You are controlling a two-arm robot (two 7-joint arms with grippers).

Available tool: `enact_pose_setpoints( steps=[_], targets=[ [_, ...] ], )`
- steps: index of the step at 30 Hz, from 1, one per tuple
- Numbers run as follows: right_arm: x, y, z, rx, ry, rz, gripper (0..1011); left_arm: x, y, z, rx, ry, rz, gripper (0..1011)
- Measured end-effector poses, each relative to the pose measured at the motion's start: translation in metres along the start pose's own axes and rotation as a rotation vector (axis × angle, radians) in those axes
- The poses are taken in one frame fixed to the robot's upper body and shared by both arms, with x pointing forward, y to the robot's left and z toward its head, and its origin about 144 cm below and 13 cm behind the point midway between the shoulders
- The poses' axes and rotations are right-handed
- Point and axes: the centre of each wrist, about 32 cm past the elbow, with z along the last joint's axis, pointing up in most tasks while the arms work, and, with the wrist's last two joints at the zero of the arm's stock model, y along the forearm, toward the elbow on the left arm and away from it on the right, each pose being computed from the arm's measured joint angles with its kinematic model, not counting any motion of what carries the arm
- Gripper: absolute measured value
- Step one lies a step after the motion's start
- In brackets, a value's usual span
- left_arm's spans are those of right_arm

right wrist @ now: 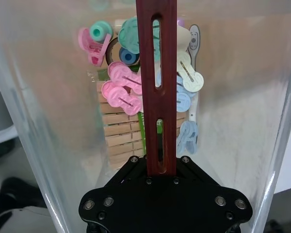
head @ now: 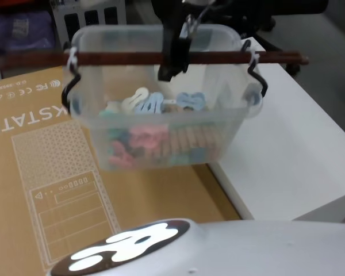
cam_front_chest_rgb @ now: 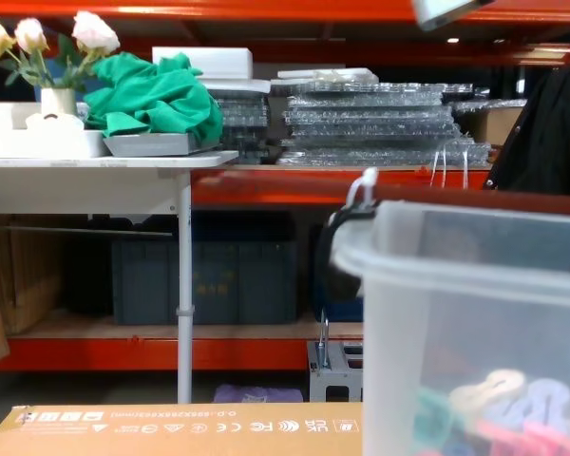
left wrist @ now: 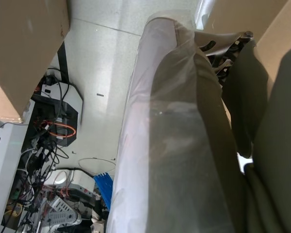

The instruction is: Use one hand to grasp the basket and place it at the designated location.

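The basket (head: 161, 126) is a translucent milky tub holding pastel plastic pegs (head: 149, 103) and wooden pegs (head: 190, 141). A dark red-brown bar handle (head: 115, 58) runs across its top, tied on at both ends by black wire hooks (head: 69, 86). My right gripper (head: 173, 57) comes down from above and is shut on the middle of that bar. The right wrist view shows the slotted bar (right wrist: 157, 97) running out of my right gripper (right wrist: 161, 170), with the pegs below. In the chest view the basket (cam_front_chest_rgb: 475, 323) fills the lower right. I cannot tell whether its base rests on anything.
A flat brown cardboard box (head: 46, 172) lies under and left of the basket, and a white table (head: 299, 144) lies to its right. Farther off stand a white table (cam_front_chest_rgb: 104, 171) with flowers and green cloth, and orange shelving (cam_front_chest_rgb: 266, 185). The left wrist view shows a plastic-wrapped sleeve (left wrist: 174, 145) above the floor.
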Motion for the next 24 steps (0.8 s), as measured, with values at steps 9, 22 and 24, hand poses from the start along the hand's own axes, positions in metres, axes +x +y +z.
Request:
enact_pose_setpoints(
  steps=[9, 22, 24],
  targets=[
    [0.018, 0.025, 0.024, -0.011, -0.135, 0.029, 0, 0.000, 0.000, 0.000, 0.000, 0.000, 0.000, 0],
    [0.022, 0.056, 0.046, -0.032, -0.273, 0.020, 0, 0.000, 0.000, 0.000, 0.000, 0.000, 0.000, 0],
    [0.024, 0.063, 0.050, -0.034, -0.290, 0.019, 0, 0.000, 0.000, 0.000, 0.000, 0.000, 0.000, 0]
  ],
)
